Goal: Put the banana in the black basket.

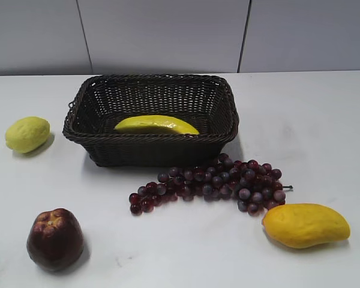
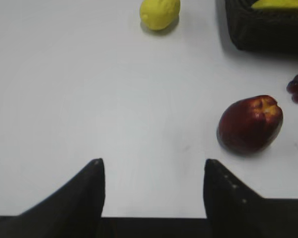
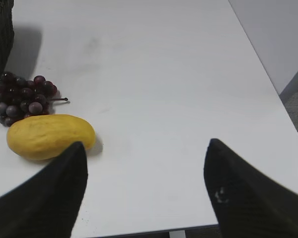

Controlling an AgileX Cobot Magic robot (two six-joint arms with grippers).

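Yellow lemon (image 1: 27, 134) and a dark red apple (image 1: 55, 239) sit at the left, untouched; the left gripper (image 2: 154, 173) is spread wide, holding nothing. Mid-table, the banana (image 1: 156, 125) already lies inside the black basket (image 1: 153, 150), so the task looks done. Grapes (image 1: 213, 185) and mango (image 1: 306, 225) lie right, where the right gripper (image 3: 145, 158) is likewise spread and empty

Black, tapered end effector fingers (image 2: 84, 198)
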